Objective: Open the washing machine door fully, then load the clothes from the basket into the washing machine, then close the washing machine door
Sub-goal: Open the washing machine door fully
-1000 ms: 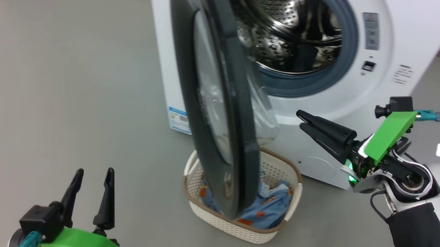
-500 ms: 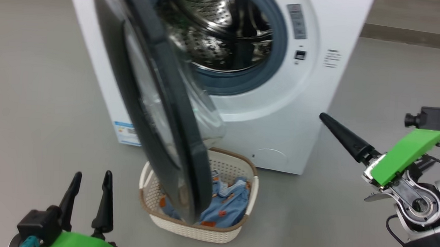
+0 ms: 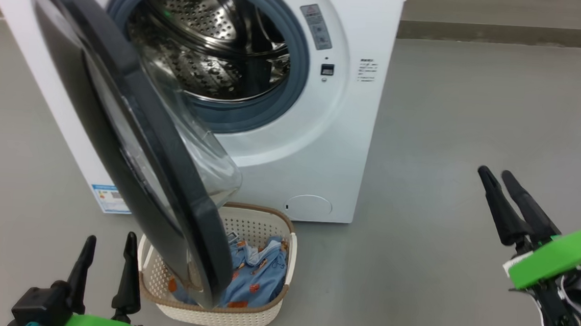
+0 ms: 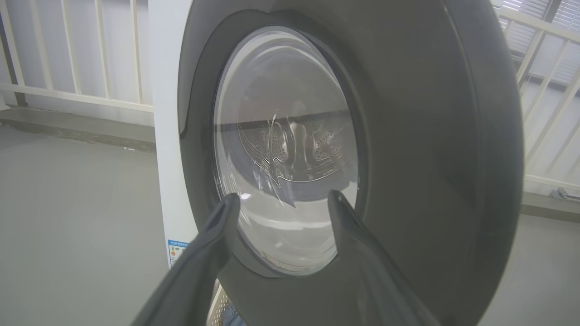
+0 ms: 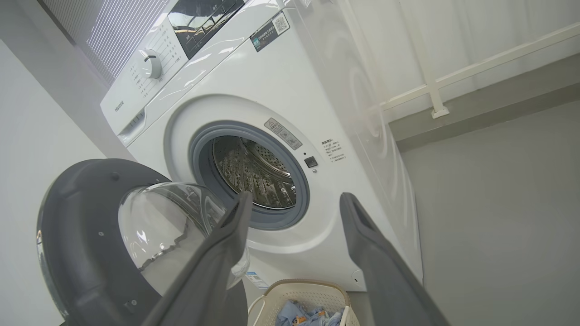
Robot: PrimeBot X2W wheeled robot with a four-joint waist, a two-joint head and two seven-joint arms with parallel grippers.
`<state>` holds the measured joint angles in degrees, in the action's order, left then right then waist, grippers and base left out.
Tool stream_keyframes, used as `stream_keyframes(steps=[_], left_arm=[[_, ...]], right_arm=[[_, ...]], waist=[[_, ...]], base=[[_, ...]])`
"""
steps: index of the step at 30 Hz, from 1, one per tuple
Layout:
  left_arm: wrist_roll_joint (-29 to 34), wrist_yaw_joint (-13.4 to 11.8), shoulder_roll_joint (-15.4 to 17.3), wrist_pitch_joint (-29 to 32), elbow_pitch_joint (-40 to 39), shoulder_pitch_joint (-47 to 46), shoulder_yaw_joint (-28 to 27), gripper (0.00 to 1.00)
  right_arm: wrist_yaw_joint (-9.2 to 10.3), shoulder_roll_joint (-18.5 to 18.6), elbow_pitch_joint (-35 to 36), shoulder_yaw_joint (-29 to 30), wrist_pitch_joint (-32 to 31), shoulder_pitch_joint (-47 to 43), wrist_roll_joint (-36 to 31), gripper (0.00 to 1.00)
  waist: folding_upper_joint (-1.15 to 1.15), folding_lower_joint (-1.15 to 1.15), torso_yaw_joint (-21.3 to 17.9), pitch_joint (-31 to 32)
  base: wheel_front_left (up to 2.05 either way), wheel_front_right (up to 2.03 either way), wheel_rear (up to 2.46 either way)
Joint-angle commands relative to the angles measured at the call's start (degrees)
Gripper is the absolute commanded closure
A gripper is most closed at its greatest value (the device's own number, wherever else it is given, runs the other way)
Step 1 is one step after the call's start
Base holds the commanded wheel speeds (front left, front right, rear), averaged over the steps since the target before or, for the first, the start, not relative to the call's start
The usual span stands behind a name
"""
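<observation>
The white washing machine (image 3: 322,150) stands ahead with its steel drum (image 3: 212,40) showing. The washing machine door (image 3: 184,217), black-rimmed with a clear glass bowl, hangs swung out towards me and covers part of the basket (image 3: 223,316). Light blue clothes (image 3: 257,278) lie inside the basket. My left gripper (image 3: 111,240) is open and empty, low at the left, facing the door's outer face (image 4: 430,136). The right gripper (image 3: 495,172) is open and empty, well to the right of the machine, apart from everything. In the right wrist view the door (image 5: 81,217), basket (image 5: 308,287) and clothes (image 5: 294,312) show beyond my right gripper (image 5: 297,195).
Grey floor (image 3: 478,109) spreads wide to the right of the machine, with a dark skirting strip (image 3: 509,34) at the back. A white railing (image 4: 68,90) runs behind the machine. A round flap (image 3: 309,208) sits low on the machine's front.
The head camera has turned, so the machine sits further left in the picture. My right gripper has drawn back to the right, away from the door, and opened wider. The left gripper has moved a short way at the same height.
</observation>
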<state>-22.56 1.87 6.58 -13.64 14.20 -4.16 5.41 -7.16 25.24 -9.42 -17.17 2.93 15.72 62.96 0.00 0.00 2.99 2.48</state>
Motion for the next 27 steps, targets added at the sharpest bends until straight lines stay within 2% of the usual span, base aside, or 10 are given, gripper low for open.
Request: stream_keyframes(steps=[1, 4, 11, 17, 27], left_arm=[[-0.4, -0.4, 1.3, -0.5, -1.9, -0.4, -2.1, 0.00], [-0.5, -0.5, 1.4, -0.6, -2.1, -0.2, -2.1, 0.00], [-0.4, -0.8, 1.4, -0.7, -2.9, 0.1, -1.8, 0.00], [-0.5, -1.0, 1.5, -0.7, -3.2, 0.4, -1.7, 0.00], [-0.6, -1.0, 1.5, -0.9, -2.7, -0.3, -1.1, 0.00]], right_arm=[[-0.33, 1.8, 1.6, -0.9, 3.0, -0.9, -2.9, 0.00], [-0.33, 2.2, 1.3, -1.2, 7.3, -3.0, -7.0, 0.00], [-0.33, 1.6, -1.5, 0.5, 11.2, -6.6, -14.5, 0.00], [-0.33, -0.5, -3.7, 3.4, 12.0, -8.2, -22.5, 0.00], [-0.33, -3.3, -4.6, 6.6, 12.1, -8.9, -28.4, 0.00]], waist=[[0.00, 0.00, -1.1, 0.5], [0.00, 0.00, -1.5, 0.5], [0.00, 0.00, -1.9, 0.5], [0.00, 0.00, -2.1, 0.3], [0.00, 0.00, -1.6, -0.1]], base=[[0.00, 0.00, 0.00], [0.00, 0.00, 0.00], [0.00, 0.00, 0.00], [0.00, 0.00, 0.00], [0.00, 0.00, 0.00]])
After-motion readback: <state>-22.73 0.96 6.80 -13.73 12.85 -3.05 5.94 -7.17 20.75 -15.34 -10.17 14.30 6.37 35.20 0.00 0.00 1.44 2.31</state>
